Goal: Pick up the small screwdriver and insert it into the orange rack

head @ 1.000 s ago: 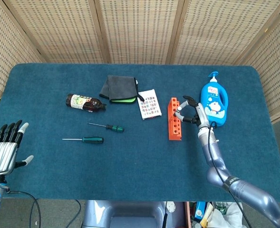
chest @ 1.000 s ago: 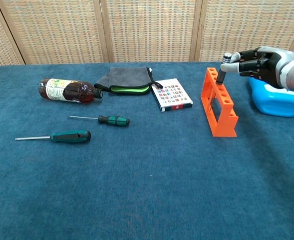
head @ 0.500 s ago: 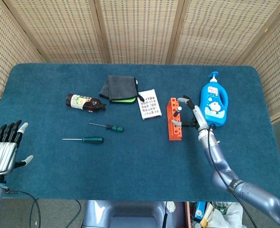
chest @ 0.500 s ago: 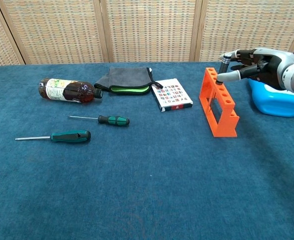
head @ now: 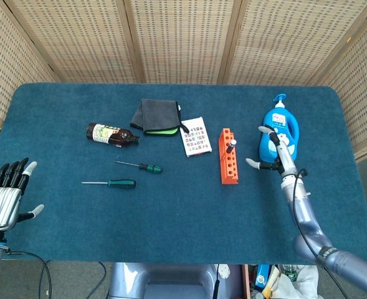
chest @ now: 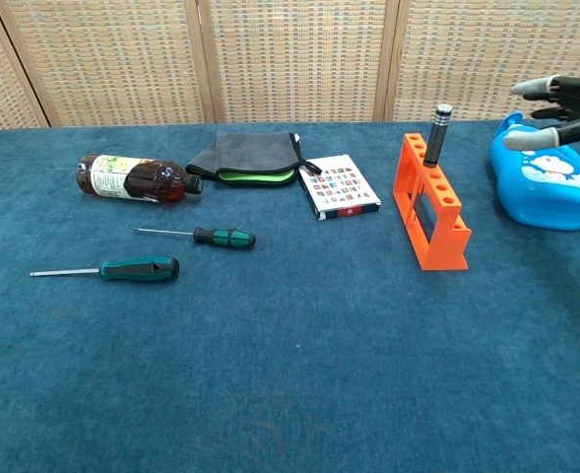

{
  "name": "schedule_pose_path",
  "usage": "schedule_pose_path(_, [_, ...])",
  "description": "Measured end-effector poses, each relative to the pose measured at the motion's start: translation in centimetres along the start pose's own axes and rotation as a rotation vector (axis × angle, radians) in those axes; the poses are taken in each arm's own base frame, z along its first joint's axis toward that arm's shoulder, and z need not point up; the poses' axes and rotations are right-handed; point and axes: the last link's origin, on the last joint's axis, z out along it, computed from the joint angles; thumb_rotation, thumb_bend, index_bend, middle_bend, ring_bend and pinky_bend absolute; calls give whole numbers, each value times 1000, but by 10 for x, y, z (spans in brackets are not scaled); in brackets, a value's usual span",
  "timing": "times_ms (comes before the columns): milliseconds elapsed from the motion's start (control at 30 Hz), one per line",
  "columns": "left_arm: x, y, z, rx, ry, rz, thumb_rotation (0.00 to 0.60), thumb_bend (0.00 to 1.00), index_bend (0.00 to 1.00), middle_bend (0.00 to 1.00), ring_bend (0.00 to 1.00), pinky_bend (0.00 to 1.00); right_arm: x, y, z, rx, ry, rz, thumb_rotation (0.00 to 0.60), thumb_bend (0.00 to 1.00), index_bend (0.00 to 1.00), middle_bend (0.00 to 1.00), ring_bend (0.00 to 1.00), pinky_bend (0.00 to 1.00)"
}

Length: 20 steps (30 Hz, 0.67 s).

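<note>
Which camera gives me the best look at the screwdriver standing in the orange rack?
The chest view: the screwdriver stands upright in the rack, seen side-on. The head view looks down, showing only its top.

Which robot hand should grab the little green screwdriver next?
Probably the left hand: it is open on the same side of the table as the small green screwdriver. The right hand is open too, but beyond the orange rack.
</note>
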Motion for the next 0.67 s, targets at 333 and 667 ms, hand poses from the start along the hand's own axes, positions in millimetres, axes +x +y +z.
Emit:
schedule_pose_path(333, [-7,4,-4,-32,-34,4,600,0,0,0,0,0,46,29,-68,106,108,-392,600,133,71,0,0,0])
schedule_pose_path(667, [-14,1,-10,-23,-55,26,600,0,0,0,0,0,61,51,-149,167,218,-945,600,134,3,0,0,0])
